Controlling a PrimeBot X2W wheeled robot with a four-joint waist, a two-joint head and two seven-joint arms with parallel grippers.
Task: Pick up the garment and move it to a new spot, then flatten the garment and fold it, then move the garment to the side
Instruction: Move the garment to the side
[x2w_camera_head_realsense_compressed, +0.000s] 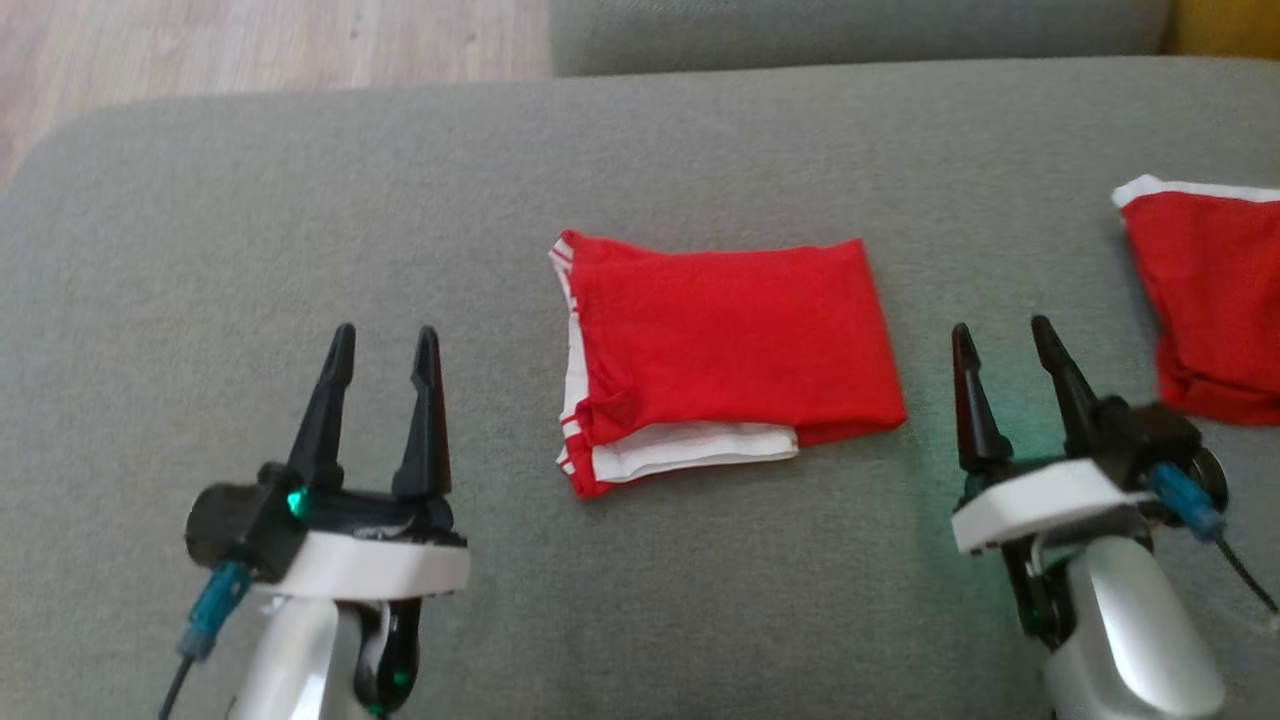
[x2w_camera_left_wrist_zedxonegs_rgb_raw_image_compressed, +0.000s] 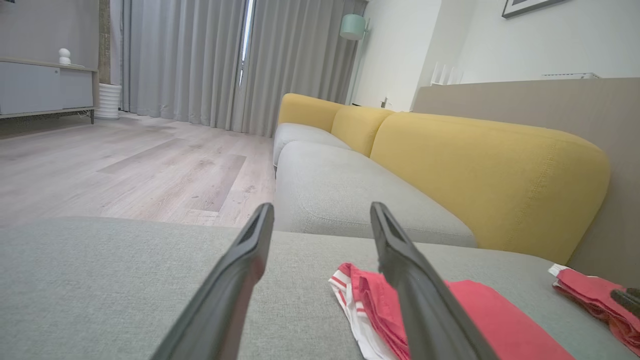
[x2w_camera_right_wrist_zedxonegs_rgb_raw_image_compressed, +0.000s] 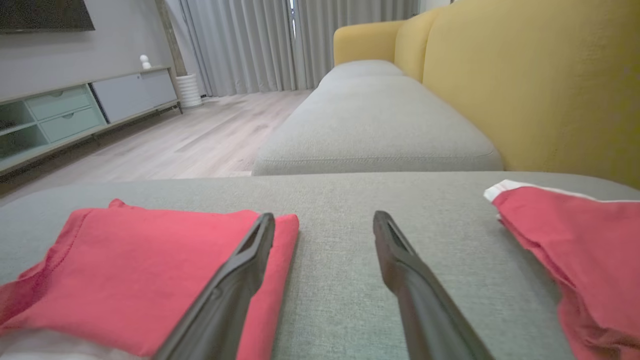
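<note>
The left gripper (x2w_camera_head_realsense_compressed: 386, 335) has its jaws spread fully apart with nothing held between them; bare grey seat cushion (x2w_camera_head_realsense_compressed: 700, 140) shows through the gap. The right gripper (x2w_camera_head_realsense_compressed: 1002, 328) is in the same condition: jaws wide apart and empty. The folded garment (x2w_camera_head_realsense_compressed: 730, 350), red with white striped trim, lies flat on the cushion between the two grippers and level with their fingertips, touching neither. Its trimmed edge faces the left jaws, and its plain red folded edge faces the right jaws. A white layer protrudes from under the red on the side nearest the robot. In the left wrist view, the garment shows on both sides of the right-hand finger, which hides part of it. In the right wrist view, the left-hand finger overlaps one corner of the garment; the head view shows a strip of cushion separating them. A second red garment (x2w_camera_head_realsense_compressed: 1215, 310), rumpled and with a white edge, lies near the outer side of the right jaws. Ahead of both sets of jaws, the cushion ends and a yellow backrest (x2w_camera_left_wrist_zedxonegs_rgb_raw_image_compressed: 490, 180) and wooden floor (x2w_camera_left_wrist_zedxonegs_rgb_raw_image_compressed: 125, 165) follow.
</note>
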